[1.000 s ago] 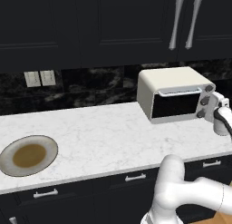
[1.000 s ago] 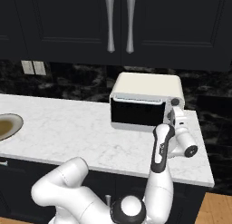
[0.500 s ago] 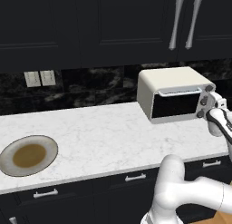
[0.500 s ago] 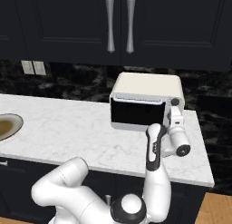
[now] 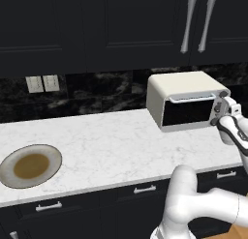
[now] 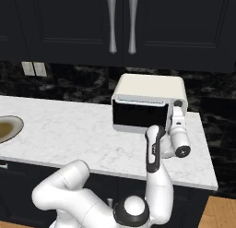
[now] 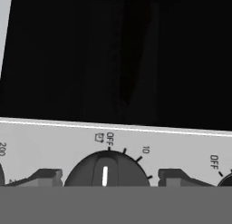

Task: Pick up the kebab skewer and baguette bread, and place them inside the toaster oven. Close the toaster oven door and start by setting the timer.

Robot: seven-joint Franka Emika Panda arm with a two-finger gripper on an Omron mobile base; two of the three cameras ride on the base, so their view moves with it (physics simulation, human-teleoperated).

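The cream-white toaster oven (image 5: 183,86) (image 6: 150,86) stands at the back right of the counter. Its dark glass door (image 5: 186,112) (image 6: 138,114) is shut. My gripper (image 5: 219,110) (image 6: 177,111) (image 7: 106,177) is pressed up to the oven's right control panel. In the hand view a dark round knob (image 7: 106,171) sits between my fingertips (image 7: 45,177), its white pointer at OFF; the fingers flank it with small gaps, so the gripper is open. The kebab skewer and the baguette bread are hidden from view.
A round plate (image 5: 30,165) (image 6: 7,128) with a brown centre lies at the counter's left end. A second knob (image 7: 226,180) shows at the right edge of the hand view. Dark cabinets hang above the oven; the counter's right edge is just past it.
My hand has moved in toward the oven's control panel, and the fingers are still wide open around the knob. The oven and plate have not moved.
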